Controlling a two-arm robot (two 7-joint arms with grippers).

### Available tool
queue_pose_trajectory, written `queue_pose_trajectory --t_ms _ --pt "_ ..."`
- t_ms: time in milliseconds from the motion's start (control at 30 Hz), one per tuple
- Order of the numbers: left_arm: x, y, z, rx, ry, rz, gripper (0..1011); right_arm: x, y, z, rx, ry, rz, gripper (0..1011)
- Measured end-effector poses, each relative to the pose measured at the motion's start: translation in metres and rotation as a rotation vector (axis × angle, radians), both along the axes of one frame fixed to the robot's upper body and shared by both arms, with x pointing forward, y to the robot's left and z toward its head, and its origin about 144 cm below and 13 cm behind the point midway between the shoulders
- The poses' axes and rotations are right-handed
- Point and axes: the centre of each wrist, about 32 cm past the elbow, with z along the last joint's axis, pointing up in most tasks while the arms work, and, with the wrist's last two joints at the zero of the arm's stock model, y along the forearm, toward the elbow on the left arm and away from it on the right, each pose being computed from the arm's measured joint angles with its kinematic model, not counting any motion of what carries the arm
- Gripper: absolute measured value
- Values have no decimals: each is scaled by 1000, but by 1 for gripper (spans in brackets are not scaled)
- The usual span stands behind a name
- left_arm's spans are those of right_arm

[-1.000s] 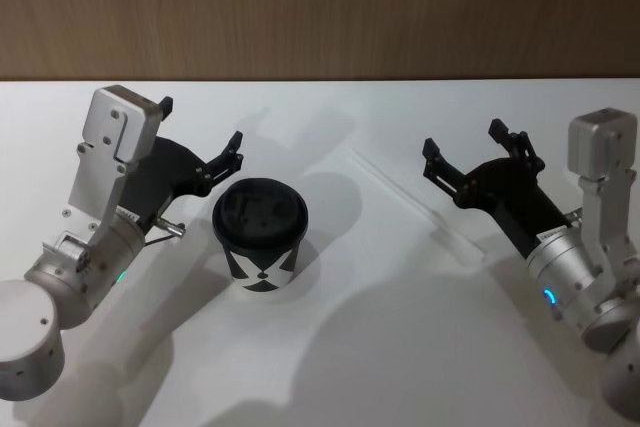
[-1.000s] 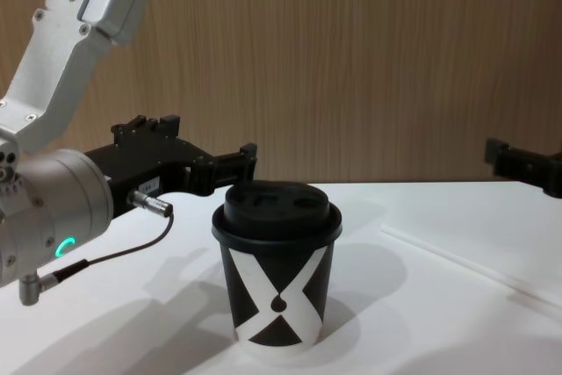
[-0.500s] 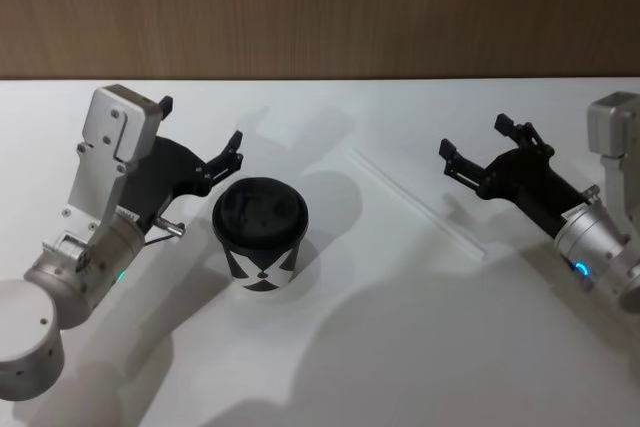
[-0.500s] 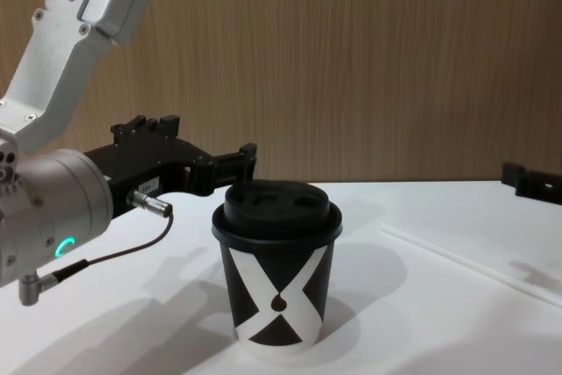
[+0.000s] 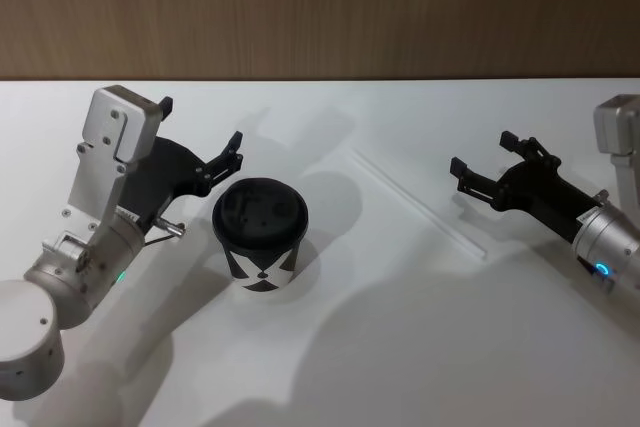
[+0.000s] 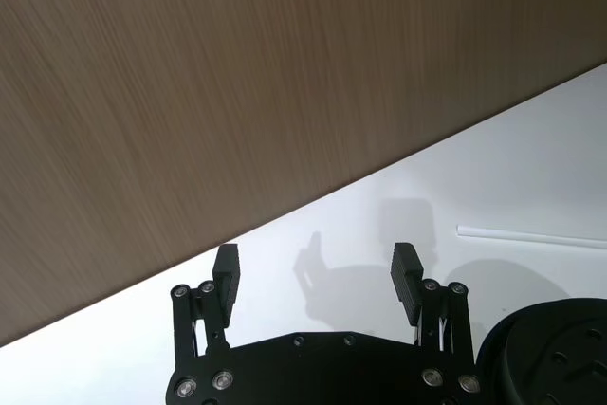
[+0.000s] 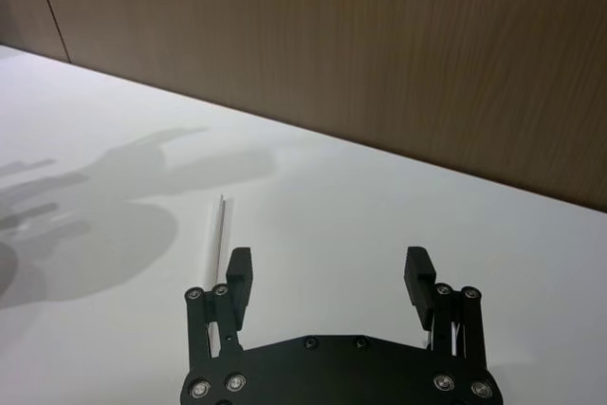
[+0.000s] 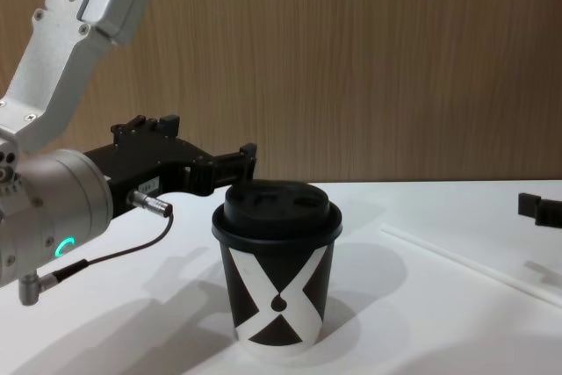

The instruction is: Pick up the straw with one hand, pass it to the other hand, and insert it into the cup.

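The black cup (image 5: 260, 237) with a white X and a domed lid stands upright on the white table (image 5: 350, 347), left of centre. The thin white straw (image 5: 420, 205) lies flat on the table to its right, running diagonally. My left gripper (image 5: 200, 122) hovers open just behind and left of the cup, holding nothing. My right gripper (image 5: 482, 152) is open and empty, to the right of the straw's near half and apart from it. The straw (image 7: 218, 234) lies ahead of the right fingers (image 7: 239, 267). The chest view shows the cup (image 8: 277, 278), the straw (image 8: 474, 265) and a right fingertip (image 8: 540, 208).
A wood-panelled wall (image 5: 320, 7) runs along the table's far edge. The left arm's silver wrist (image 8: 53, 217) with a green ring and grey cable sits left of the cup. White table surface stretches between cup and straw and in front of them.
My right gripper has drawn back to the right, off the straw's near end, still open. The left gripper, cup and straw have not moved.
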Motion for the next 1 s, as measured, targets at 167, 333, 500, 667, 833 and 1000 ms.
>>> queue_pose_trajectory --t_ms 167,333,500,667,833,1000 --pt "0 0 0 0 0 0 1003 -3 -2 2 -7 22 10 1001" --pt "0 0 0 0 0 0 1003 -7 -2 4 -8 33 19 1001" --pt "0 0 0 0 0 0 1003 -13 -1 7 -10 42 28 1001" --pt "0 0 0 0 0 0 1003 -20 1 9 -17 53 36 1001" --pt "0 0 0 0 0 0 1003 -26 3 10 -33 67 46 1001" --pt "0 0 0 0 0 0 1003 -29 6 9 -56 79 53 1001"
